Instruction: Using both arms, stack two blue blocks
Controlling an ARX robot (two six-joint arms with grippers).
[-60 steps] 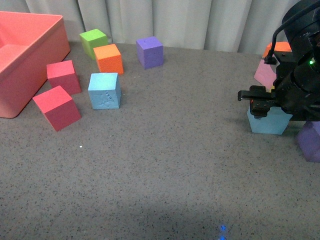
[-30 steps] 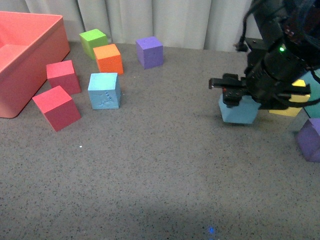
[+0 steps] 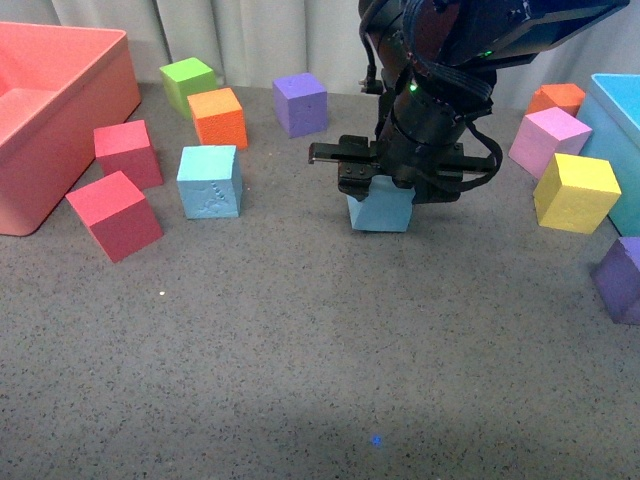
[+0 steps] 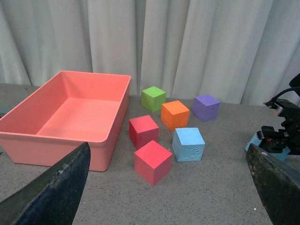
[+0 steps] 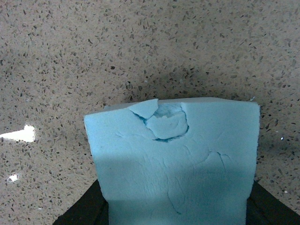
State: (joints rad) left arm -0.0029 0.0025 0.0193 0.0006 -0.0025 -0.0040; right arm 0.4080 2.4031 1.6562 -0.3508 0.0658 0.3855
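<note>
In the front view my right gripper (image 3: pixel 385 188) is shut on a plain blue block (image 3: pixel 381 210), low over the middle of the table. The right wrist view shows that blue block (image 5: pixel 173 159) filling the space between the black fingers (image 5: pixel 79 213), its face dented and torn. The other blue block (image 3: pixel 209 181), with an embossed pattern, rests on the table well to the left, apart from the held one. In the left wrist view the embossed block (image 4: pixel 188 144) lies ahead of my left gripper (image 4: pixel 166 187), which hangs open with nothing in it.
A large coral bin (image 3: pixel 60 110) stands at the far left with two red cubes (image 3: pixel 113 213) beside it. Green (image 3: pixel 187 82), orange (image 3: pixel 218 117) and purple (image 3: pixel 300 103) cubes lie behind. Pink (image 3: pixel 548 140), yellow (image 3: pixel 575 192) and purple (image 3: pixel 622 280) cubes and a light-blue bin (image 3: pixel 620 110) stand right.
My right arm has carried the blue block leftward from the right side to the table's middle, uncovering the yellow and pink cubes. The embossed block has not moved.
</note>
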